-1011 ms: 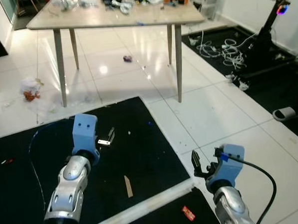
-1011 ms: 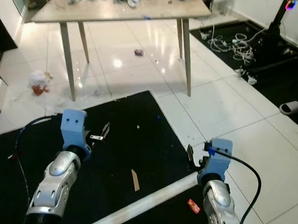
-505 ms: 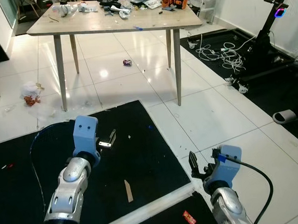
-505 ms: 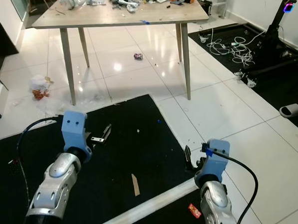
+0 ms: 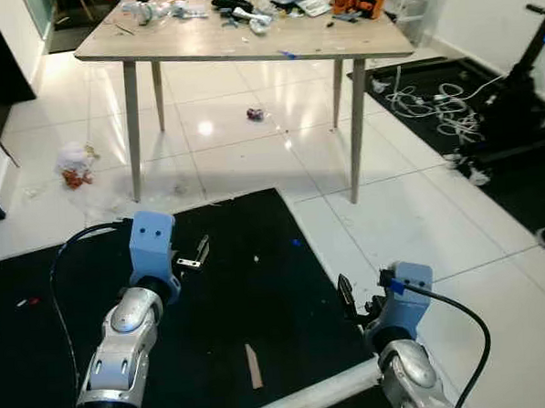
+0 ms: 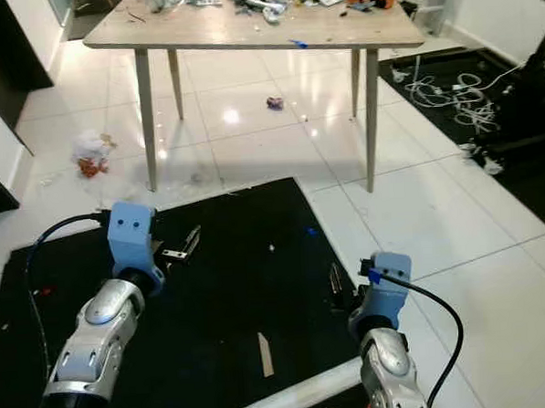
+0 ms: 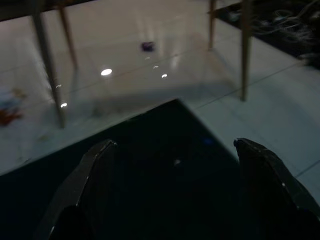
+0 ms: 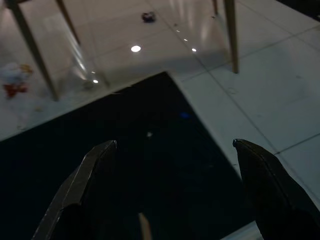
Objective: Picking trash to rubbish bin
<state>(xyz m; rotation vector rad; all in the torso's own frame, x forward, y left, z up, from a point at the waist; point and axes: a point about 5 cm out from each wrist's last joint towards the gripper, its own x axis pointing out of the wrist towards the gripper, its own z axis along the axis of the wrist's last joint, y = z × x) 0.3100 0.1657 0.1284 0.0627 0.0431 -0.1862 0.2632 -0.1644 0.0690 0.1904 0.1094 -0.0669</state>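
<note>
A crumpled white and orange piece of trash (image 5: 74, 164) lies on the white tiles at the far left, beside a table leg. A small purple wrapper (image 5: 256, 114) rests on the tiles under the table. On the black mat (image 5: 268, 286) lie a thin wooden stick (image 5: 253, 365) and a blue scrap (image 5: 296, 242). My left gripper (image 5: 200, 252) hovers open over the mat's left half, holding nothing. Over the mat's right edge my right gripper (image 5: 343, 293) is open too, and empty. The wrist views show the spread fingers (image 7: 87, 185) (image 8: 260, 180) above the mat.
A wooden table (image 5: 246, 43) cluttered with tools stands ahead on thin legs (image 5: 356, 131). Tangled white cables (image 5: 452, 99) and a black stand base lie at the right. A white strip (image 5: 310, 398) crosses the mat near my feet. Dark furniture lines the left wall.
The whole picture has slid to the right as the camera turned. Both arms keep the same pose with fingers open. The red wrapper near my feet has almost left the frame.
</note>
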